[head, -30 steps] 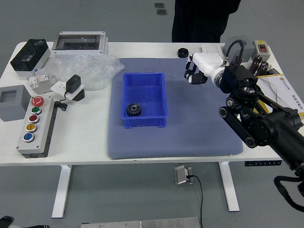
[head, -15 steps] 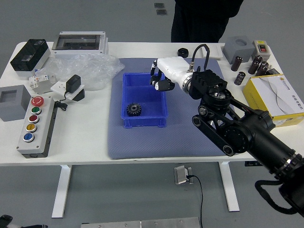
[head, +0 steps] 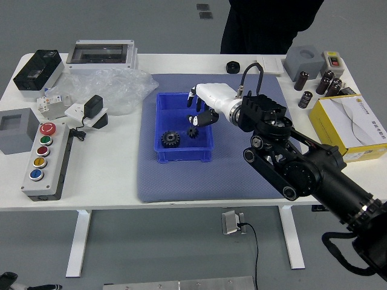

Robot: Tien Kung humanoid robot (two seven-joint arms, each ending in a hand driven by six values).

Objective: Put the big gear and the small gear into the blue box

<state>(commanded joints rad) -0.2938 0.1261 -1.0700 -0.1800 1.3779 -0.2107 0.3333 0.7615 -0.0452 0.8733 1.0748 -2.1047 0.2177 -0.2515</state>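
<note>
Both gears are inside the blue box [head: 182, 155]: big gear [head: 170, 139] in the near-left part, small gear [head: 193, 132] just right of it and slightly farther from the robot. Right hand [head: 216, 98] is over the box's far-right side, fingers apart, clamped on nothing. Key relation: small gear is on the near side of the fingertips, right by the lower one; can't tell if they touch. Placement looks done. Next move should be up, then out right over the right wall; sweeping nearer risks nudging the small gear. Left hand [head: 8, 280] is parked at the lower-left corner, state unclear.
</note>
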